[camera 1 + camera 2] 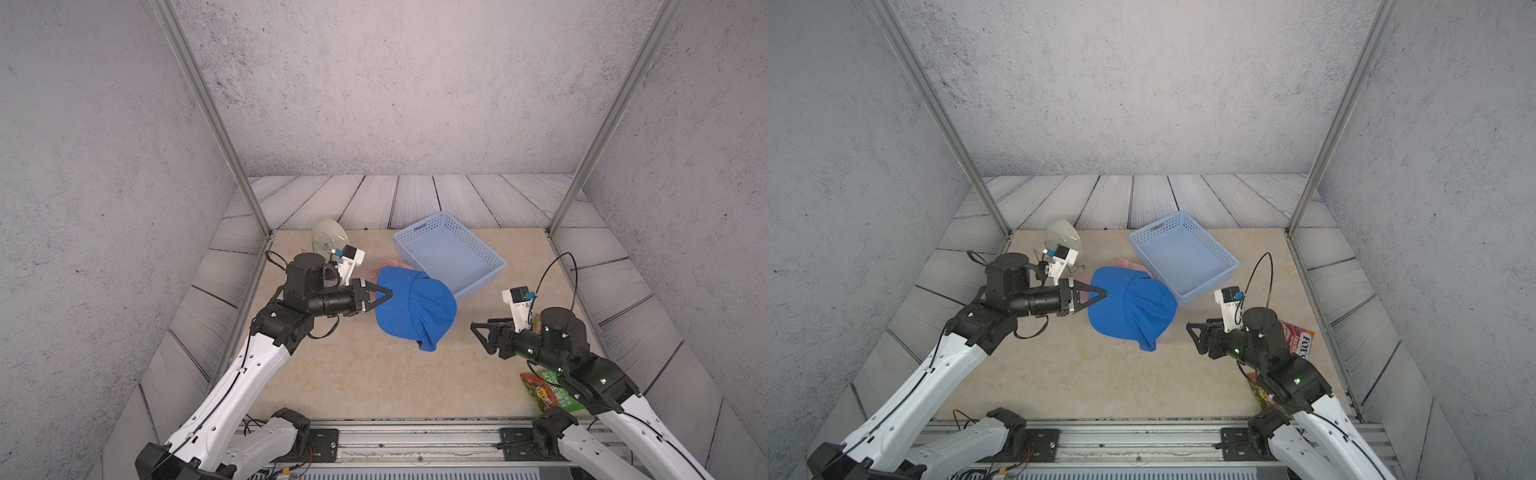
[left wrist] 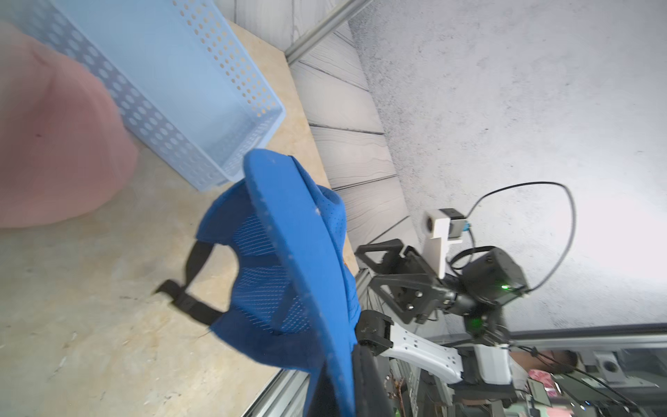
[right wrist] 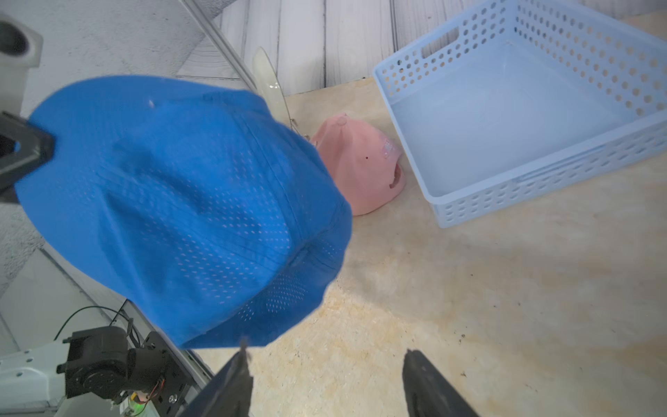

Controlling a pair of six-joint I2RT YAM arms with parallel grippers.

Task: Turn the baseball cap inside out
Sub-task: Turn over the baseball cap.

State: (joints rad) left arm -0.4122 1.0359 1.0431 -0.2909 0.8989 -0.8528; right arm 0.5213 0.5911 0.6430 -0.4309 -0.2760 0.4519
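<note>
The left arm is stretched high over the desk (image 1: 374, 382), forearm level and pointed toward the middle. The left tool (image 1: 390, 294) is pressed together on the brim of the blue baseball cap (image 1: 419, 309), which is held off the desk with its crown hanging. The right arm is bent and aimed at the cap. The right tool (image 3: 328, 382) is spread, grips nothing and is kept apart from the cap. Behind the cap, the light-blue basket (image 1: 476, 237) shows a bare bottom. A pink cap (image 3: 361, 166) lies just beside it.
</note>
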